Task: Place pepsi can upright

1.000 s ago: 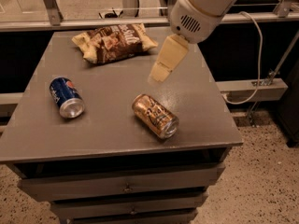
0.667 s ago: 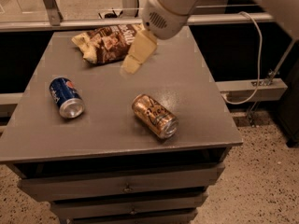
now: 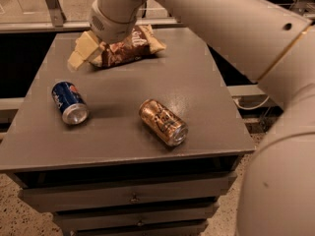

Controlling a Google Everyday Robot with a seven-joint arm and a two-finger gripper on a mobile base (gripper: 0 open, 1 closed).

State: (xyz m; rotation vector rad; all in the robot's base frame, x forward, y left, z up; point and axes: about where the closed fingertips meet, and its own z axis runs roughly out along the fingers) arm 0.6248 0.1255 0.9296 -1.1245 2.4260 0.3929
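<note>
Worktop (image 3: 206, 87) view: gripper (image 3: 77, 56) has swung left to the far-left edge by the chip bag (image 3: 130, 45), grip state can't tell; pepsi can (image 3: 70, 102) lies sideways at left, untouched, approach likely starting.

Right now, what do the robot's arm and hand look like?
The arm is a thick, smooth tube of off-white shells with a few small dark round holes and a thin amber seam at one joint. Its rounded white wrist has a slotted vent. The pale cream gripper, blocky and wedge-shaped, is above the far left of the grey table, beside the brown snack bag.
</note>
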